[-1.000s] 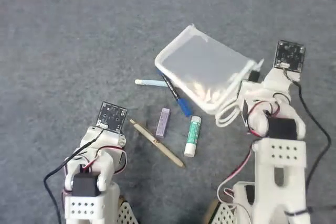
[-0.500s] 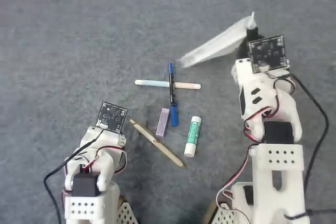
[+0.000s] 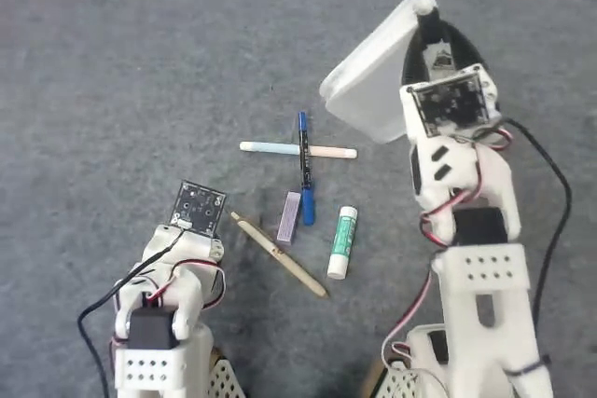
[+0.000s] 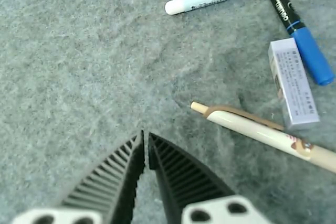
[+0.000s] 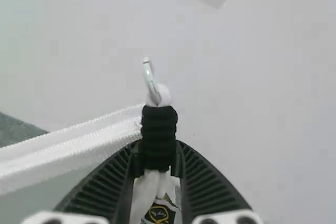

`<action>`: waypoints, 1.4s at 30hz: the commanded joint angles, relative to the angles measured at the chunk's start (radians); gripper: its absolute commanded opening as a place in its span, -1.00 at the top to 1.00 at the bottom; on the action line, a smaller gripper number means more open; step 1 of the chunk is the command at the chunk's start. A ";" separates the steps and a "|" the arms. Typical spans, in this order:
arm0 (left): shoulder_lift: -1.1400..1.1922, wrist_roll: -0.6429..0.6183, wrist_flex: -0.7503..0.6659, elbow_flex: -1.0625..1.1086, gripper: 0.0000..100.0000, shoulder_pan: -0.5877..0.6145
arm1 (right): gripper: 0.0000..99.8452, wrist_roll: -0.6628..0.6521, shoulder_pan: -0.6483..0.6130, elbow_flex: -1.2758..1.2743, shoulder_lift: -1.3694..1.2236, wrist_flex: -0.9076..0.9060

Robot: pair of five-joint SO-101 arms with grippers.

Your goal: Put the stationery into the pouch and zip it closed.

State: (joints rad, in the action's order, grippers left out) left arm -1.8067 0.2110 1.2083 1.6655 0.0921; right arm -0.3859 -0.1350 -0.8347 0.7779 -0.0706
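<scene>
right hand [image 5: 156, 148]: I am clamping it on the pouch [image 3: 371, 90] by its black zipper end | pouch: hanging tilted in the air over the bench's [image 3: 112, 90] far right, frosted white, white zipper band [image 5: 63, 153], small metal ring [image 5: 149, 77] | left hand [image 4: 145, 142]: I am holding it pinched together, empty, low over the bench

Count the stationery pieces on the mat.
5: a pale pen crossed by a blue marker, a purple eraser beside it, a glue stick to its right, a beige pen nearest the arms. None looks hidden.

Marker [image 4: 291, 24] print, seemingly illegible
</scene>
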 commanded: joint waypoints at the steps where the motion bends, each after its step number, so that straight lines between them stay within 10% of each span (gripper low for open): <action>1: -0.017 -0.003 -0.069 0.010 0.98 0.008 | 0.99 -0.011 -0.053 0.054 -0.050 0.035; 29: -0.017 -0.011 -0.203 0.010 0.97 0.216 | 0.99 -0.005 -0.440 0.037 0.090 -0.656; 42: -0.017 -0.169 -0.135 -0.056 0.55 0.282 | 0.99 -0.011 -0.455 -0.051 0.278 -0.917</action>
State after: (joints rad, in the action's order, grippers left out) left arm -1.8067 0.1051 1.0518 1.6978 0.3268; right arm -0.3874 -0.5846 -0.8669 0.9943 -0.9805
